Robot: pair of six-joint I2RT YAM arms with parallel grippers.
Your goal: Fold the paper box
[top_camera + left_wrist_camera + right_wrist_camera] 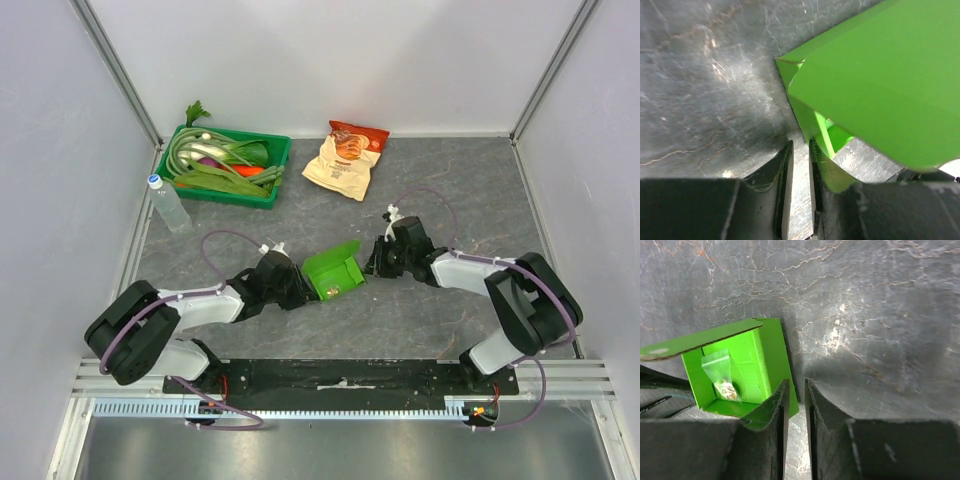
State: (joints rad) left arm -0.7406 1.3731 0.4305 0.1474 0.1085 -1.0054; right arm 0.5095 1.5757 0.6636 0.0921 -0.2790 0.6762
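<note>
left jaws: narrow gap, empty, beside paper box point(333, 272)
right jaws: narrow gap, empty
tip: push raised lid point(700, 342) down evenly

a robotics lab cell: white panel walls point(330, 60) on aluminium framing point(118, 72) box in a grey marbled surface point(470, 190), with two white-and-black robot arms point(195, 305) bolted along a black base plate point(340, 372).

Dark grey marbled worktop point(400, 325) with pale veins and patches of glare. Plain white wall panels point(330, 60) enclose it on three sides, joined by aluminium corner posts point(118, 70); a slotted aluminium rail point(340, 409) runs along the near edge.
</note>
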